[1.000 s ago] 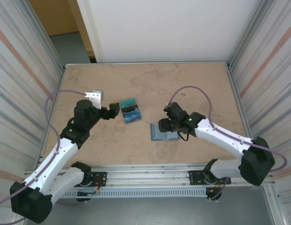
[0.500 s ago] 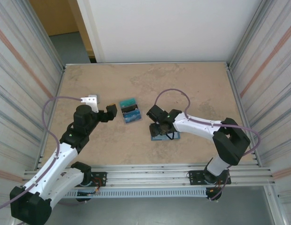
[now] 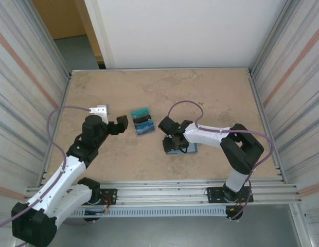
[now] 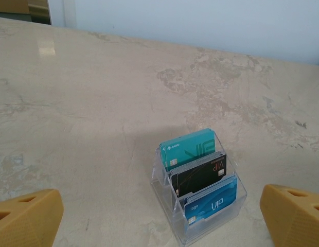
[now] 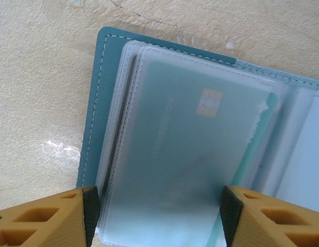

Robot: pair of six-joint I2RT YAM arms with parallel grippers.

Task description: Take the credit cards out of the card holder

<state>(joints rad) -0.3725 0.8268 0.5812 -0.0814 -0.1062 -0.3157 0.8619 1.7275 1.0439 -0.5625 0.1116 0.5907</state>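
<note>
**Straddling the open card holder's sleeves**

I see the card holder (image 5: 90, 144) lying open on the table (image 3: 221, 98). It is steel-blue with pale stitching, and a chip card (image 5: 200, 154) shows through its stacked clear sleeves (image 5: 126, 98). My right gripper (image 5: 159, 211) is spread, one finger at each side of that stack; I cannot tell whether they touch it. My left gripper (image 4: 159, 218) is spread too, facing teal, black and blue credit cards (image 4: 198, 177) upright in a clear rack (image 4: 211, 230).

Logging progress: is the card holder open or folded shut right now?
Open. The card holder lies spread, its clear sleeves exposed, a chip card inside the top one.
</note>
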